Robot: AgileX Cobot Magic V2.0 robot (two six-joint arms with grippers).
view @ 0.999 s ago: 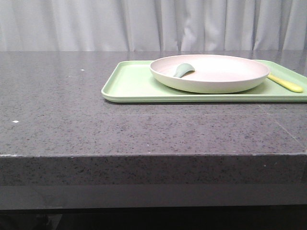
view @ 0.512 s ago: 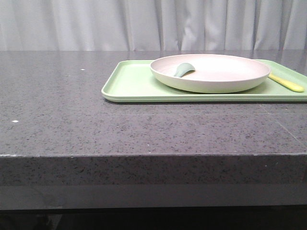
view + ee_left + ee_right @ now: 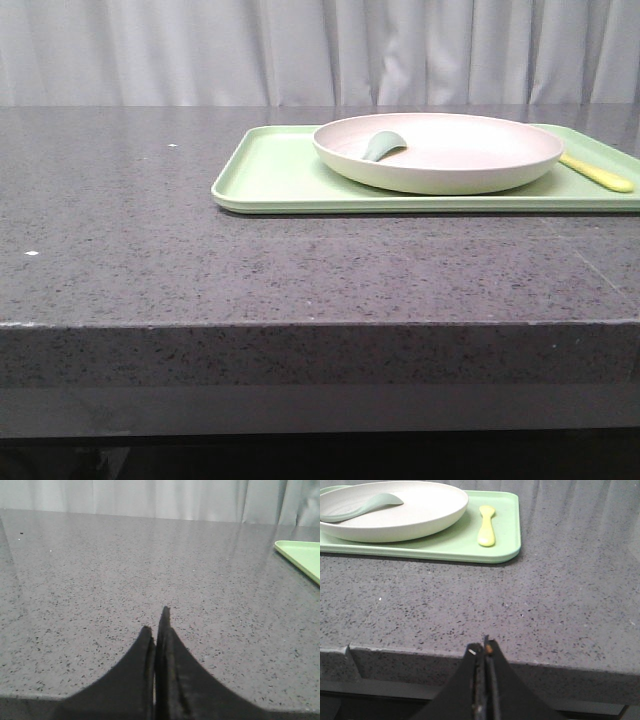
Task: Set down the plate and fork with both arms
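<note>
My left gripper [image 3: 157,625] is pressed shut, black fingers [image 3: 145,650] together, nothing between them, tips hovering over bare speckled grey countertop [image 3: 100,580]; I can't tell if they touch it. My right gripper [image 3: 483,650] is also closed, fingers [image 3: 495,680] meeting at the tips, holding nothing, sitting at the near edge of the counter, just off the front lip.

Further out from my right gripper, well apart from it, the light green rectangular tray [image 3: 500,552] lies flat on the counter. On the tray, the pale yellow fork [image 3: 486,527] lies on the tray floor just beside the plate [image 3: 420,510], near the tray's right edge, not touching the plate as far as I can see. The pinkish-cream plate sits on the tray, and a grey-green spoon-like piece [image 3: 360,507] rests inside it, on its left part.

From the front view: tray [image 3: 270,180] on the right half of the counter, plate [image 3: 440,165] on it, fork [image 3: 598,177] sticking out right of the plate. From my left wrist only a corner of the tray [image 3: 302,555] shows, far off.

White curtain [image 3: 200,50] at the back. No readable writing or labels anywhere.
</note>
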